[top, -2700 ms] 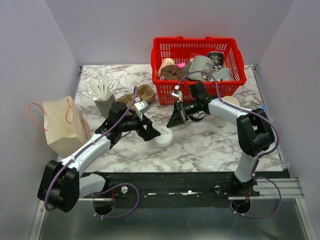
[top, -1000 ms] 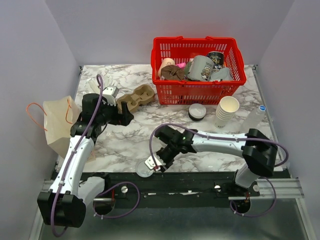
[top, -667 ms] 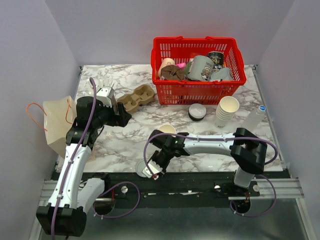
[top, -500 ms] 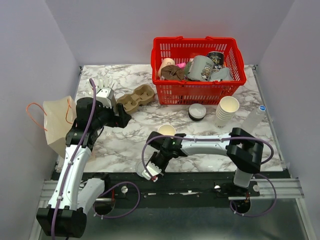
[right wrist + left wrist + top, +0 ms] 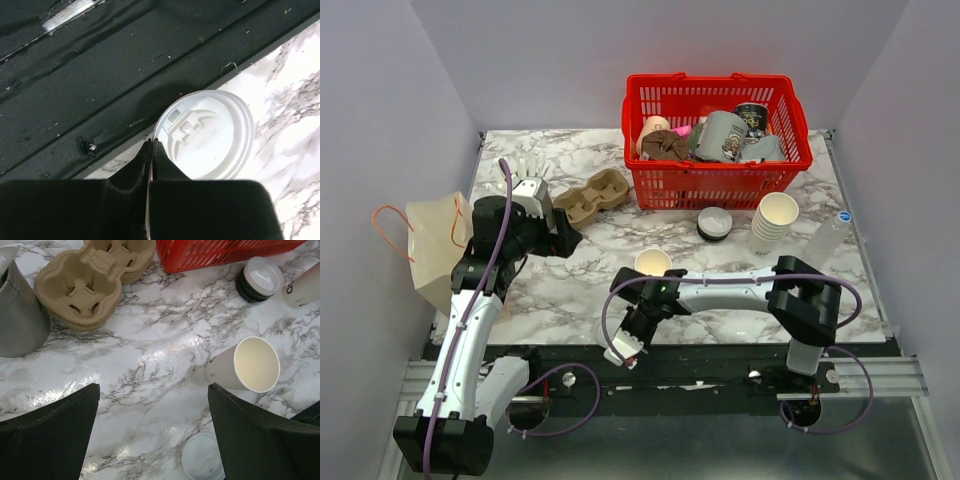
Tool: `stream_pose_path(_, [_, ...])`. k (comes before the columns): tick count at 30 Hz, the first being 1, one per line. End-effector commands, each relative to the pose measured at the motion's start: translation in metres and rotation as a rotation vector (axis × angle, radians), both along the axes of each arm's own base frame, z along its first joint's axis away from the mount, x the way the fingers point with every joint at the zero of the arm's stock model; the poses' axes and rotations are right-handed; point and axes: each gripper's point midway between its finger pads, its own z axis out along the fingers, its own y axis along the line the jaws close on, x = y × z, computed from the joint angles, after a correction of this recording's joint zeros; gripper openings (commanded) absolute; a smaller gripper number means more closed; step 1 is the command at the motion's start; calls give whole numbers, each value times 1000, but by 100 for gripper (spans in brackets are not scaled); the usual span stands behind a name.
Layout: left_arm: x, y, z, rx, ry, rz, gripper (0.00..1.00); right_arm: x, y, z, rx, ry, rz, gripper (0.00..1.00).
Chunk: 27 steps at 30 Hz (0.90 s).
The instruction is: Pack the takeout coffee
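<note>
As I watch from the top camera, table: white marble, everything below sits on it.
Red basket: at the far edge, filled with mixed items I can't sort out.
Brown paper bag: at the table's left edge, orange handles up, just beside my left arm.
Cup carrier: moulded pulp, left of the basket, beyond the left gripper.
Left gripper: fingers spread wide over bare marble, holding nothing.
Right gripper: reaching across to the near edge, fingers pressed together, tips against the lid's rim. I can't tell whether the rim is nipped between them.
Cup stack: white cups, right of centre, in front of the basket.
Takeout coffee cup: upright near the table's middle, mouth open, just beyond the right forearm.
Lid stack: short pile just left of the cup stack, in front of the basket.
Lid: lying flat at the table's near edge by the black rail, apart from the cup.
</note>
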Motion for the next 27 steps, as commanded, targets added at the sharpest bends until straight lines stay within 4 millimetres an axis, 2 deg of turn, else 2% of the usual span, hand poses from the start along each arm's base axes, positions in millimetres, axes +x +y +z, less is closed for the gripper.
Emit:
stream_pose_path(1, [2,0,20,-7,-54,-5,96,10,7,43,84,-38,-5,1])
stream_pose_path(3, [7,0,35,-5,-108,-9,96,19,17,70,130,3,-47,1])
stream_pose_path(4, [9,1,40,3,-133,-9,96,28,13,77,109,47,-100,1])
stream_pose_path(5, [12,2,54,7,-173,-6,96,39,28,112,154,82,-148,1])
stream_pose_path(6, [17,4,66,14,-217,4,96,37,30,129,160,160,-155,1])
stream_pose_path(7, [19,6,75,26,-252,8,96,43,22,142,120,220,-207,1])
stream_pose_path(8, [21,6,90,30,-296,7,96,46,23,148,76,306,-283,1])
stream_pose_path(9, [25,7,102,36,-349,14,96,49,35,189,140,364,-290,1])
stream_pose_path(11, [29,7,115,52,-405,6,96,61,26,205,66,508,-452,1])
stream_pose_path(12, [30,6,116,55,-421,-3,96,68,27,223,86,550,-499,1])
stream_pose_path(13, [32,4,122,53,-452,-21,96,88,21,230,95,597,-585,1])
stream_pose_path(14, [32,0,115,62,-453,-52,96,94,15,237,52,711,-700,1])
stream_pose_path(15, [32,-3,112,61,-457,-77,96,99,11,244,40,797,-739,1])
stream_pose_path(16, [29,-11,110,49,-469,-129,96,121,1,247,43,866,-828,1])
stream_pose_path(17, [27,-14,98,45,-452,-150,96,123,-5,249,-19,994,-928,1])
stream_pose_path(19, [20,-22,91,27,-450,-203,95,131,-17,248,-44,1139,-994,1])
stream_pose_path(22, [4,-37,75,-6,-420,-314,95,118,-32,251,-68,1198,-998,1])
stream_pose_path(23, [-2,-44,66,-21,-401,-358,95,113,-37,238,-136,1271,-1055,1])
stream_pose_path(24, [-4,-48,61,-26,-392,-380,96,112,-42,238,-150,1314,-1070,1])
stream_pose_path(25, [-8,-56,55,-25,-383,-420,96,127,-48,241,-96,1338,-1080,1])
stream_pose_path(27, [-8,-65,38,-2,-333,-457,96,144,-60,240,-74,1397,-1141,1])
